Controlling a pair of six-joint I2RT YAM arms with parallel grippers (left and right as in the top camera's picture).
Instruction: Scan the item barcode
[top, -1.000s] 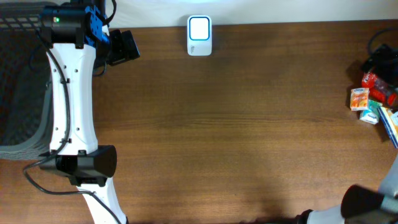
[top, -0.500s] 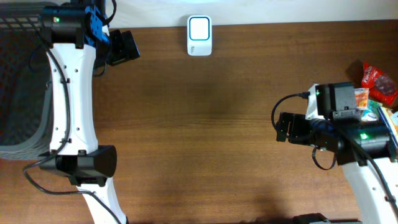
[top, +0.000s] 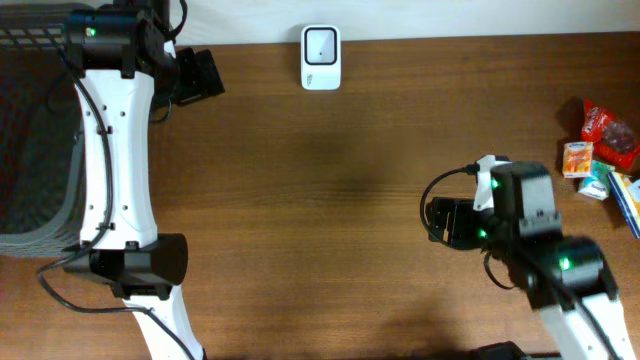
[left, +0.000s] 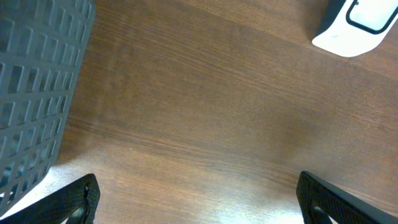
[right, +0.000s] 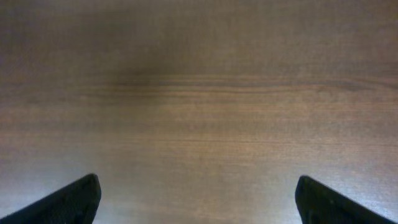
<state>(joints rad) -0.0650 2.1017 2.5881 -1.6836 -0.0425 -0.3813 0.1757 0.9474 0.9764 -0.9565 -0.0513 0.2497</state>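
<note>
Both grippers spread wide, holding nothing. Left gripper at far-left table corner beside grey basket. Right gripper above bare wood. Items, seemingly snack packets, clustered at right edge. White scanner far centre.

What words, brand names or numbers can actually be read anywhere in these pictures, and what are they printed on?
Nothing is legible in any view.
Red packet: has printing, too small and blurred to read.
Orange packet: has printing, too small to read.
White scanner: no readable label or sign.
</note>
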